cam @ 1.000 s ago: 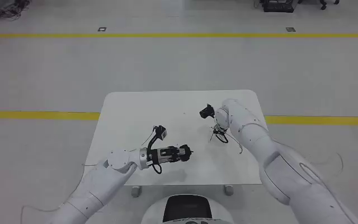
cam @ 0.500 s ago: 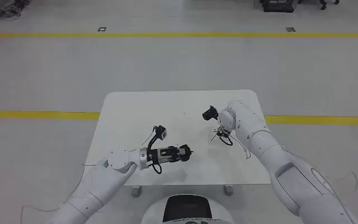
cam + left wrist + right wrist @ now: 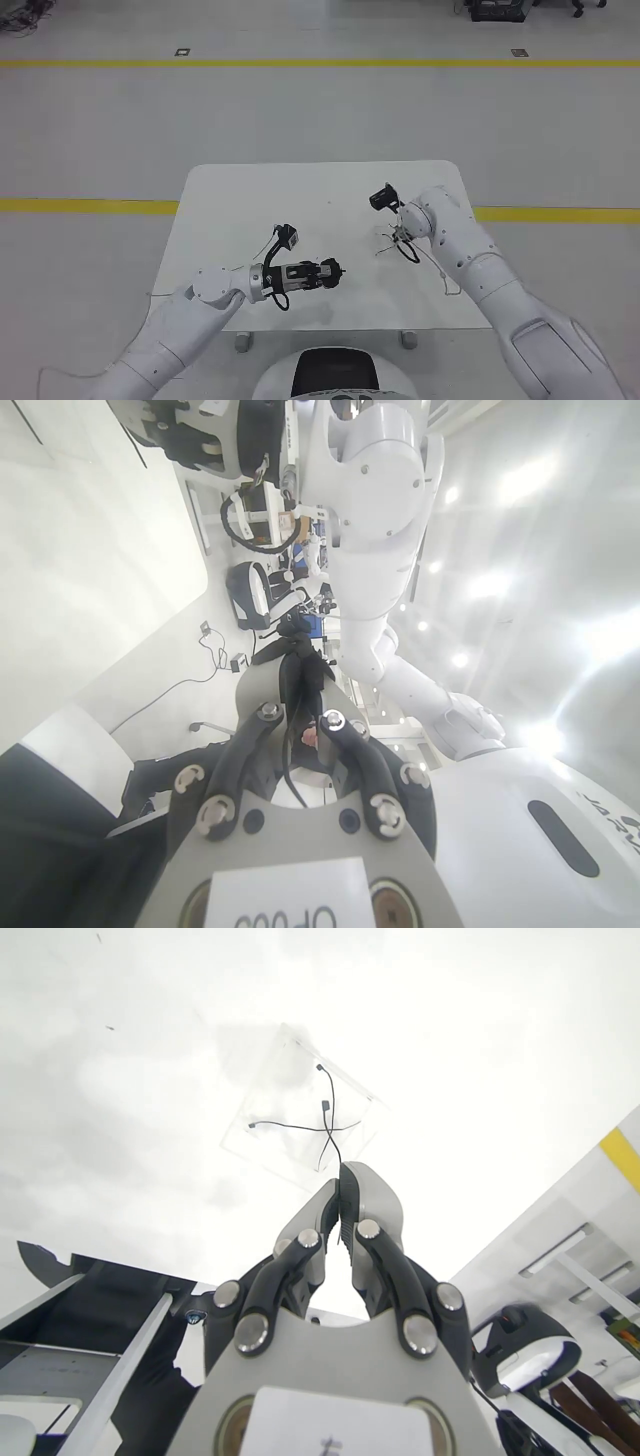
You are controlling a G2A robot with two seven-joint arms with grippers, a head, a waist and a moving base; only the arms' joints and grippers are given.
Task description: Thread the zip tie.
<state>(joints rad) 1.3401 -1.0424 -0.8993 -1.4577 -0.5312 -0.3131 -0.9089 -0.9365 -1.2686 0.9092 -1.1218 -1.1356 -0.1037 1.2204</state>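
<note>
Zip tie point(image 3: 336, 1148) is pinched a little in from its end in my right pincer point(image 3: 340, 1188), so I fear it slips free; left pincer point(image 3: 301, 672) clamps a second tie point(image 3: 287, 750).

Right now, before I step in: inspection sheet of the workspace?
Surface: white table.
Job's things: clear tray on the table, holding loose zip ties.
Clutter: nothing seen.
Hands: left hand above the table, shut on a black zip tie; right hand over the tray, shut on a tie tail that reaches into it.
Cables: black cable loop at the left wrist; thin cable along the right arm.
Surroundings: yellow floor lines; dark equipment at the far edge.
</note>
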